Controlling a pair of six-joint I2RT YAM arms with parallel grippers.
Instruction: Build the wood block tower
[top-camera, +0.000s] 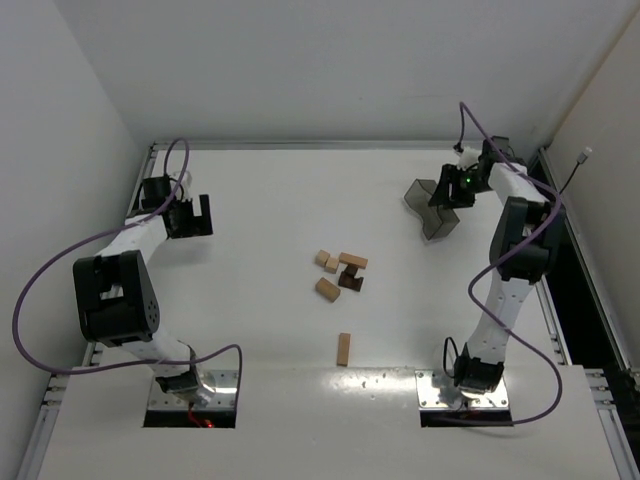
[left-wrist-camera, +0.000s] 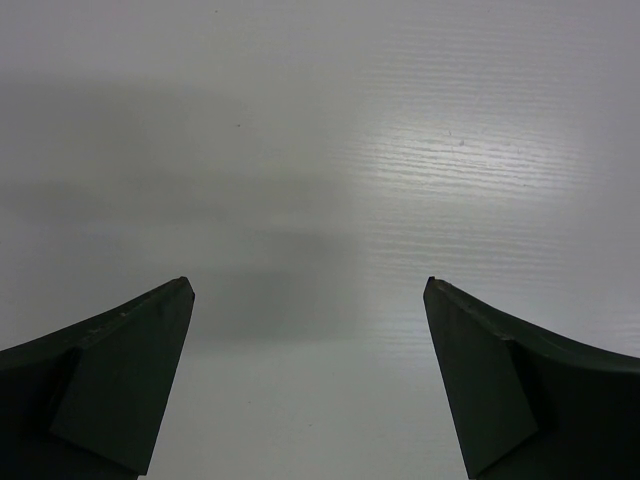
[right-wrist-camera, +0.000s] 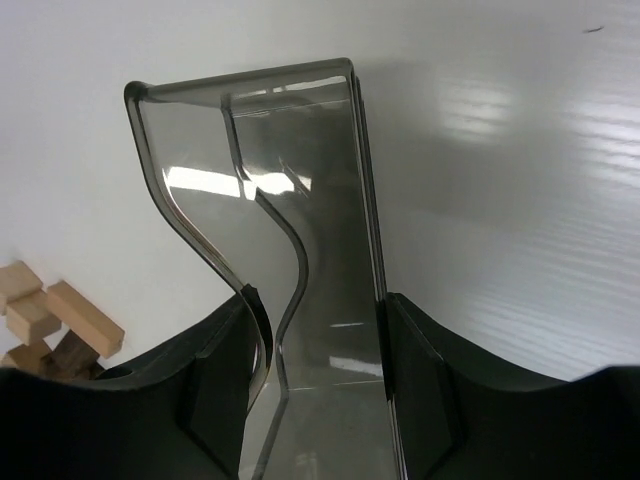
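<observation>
The wood blocks (top-camera: 340, 272) lie in a loose cluster mid-table, light tan ones around a dark brown one (top-camera: 349, 281). One tan block (top-camera: 343, 349) lies apart, nearer the arms. No tower is in view. At the far right my right gripper (top-camera: 452, 190) is shut on the wall of a smoky translucent bin (top-camera: 430, 210). In the right wrist view its fingers (right-wrist-camera: 318, 300) clamp the bin (right-wrist-camera: 290, 150), with blocks (right-wrist-camera: 60, 320) at the lower left. My left gripper (top-camera: 190, 217) hangs open at the far left, and nothing lies between its fingers (left-wrist-camera: 308, 285).
White walls close in the table on the left, back and right. The table's raised metal rim (top-camera: 300, 146) runs along the back edge. The arm bases (top-camera: 190, 385) (top-camera: 470, 385) sit at the near edge.
</observation>
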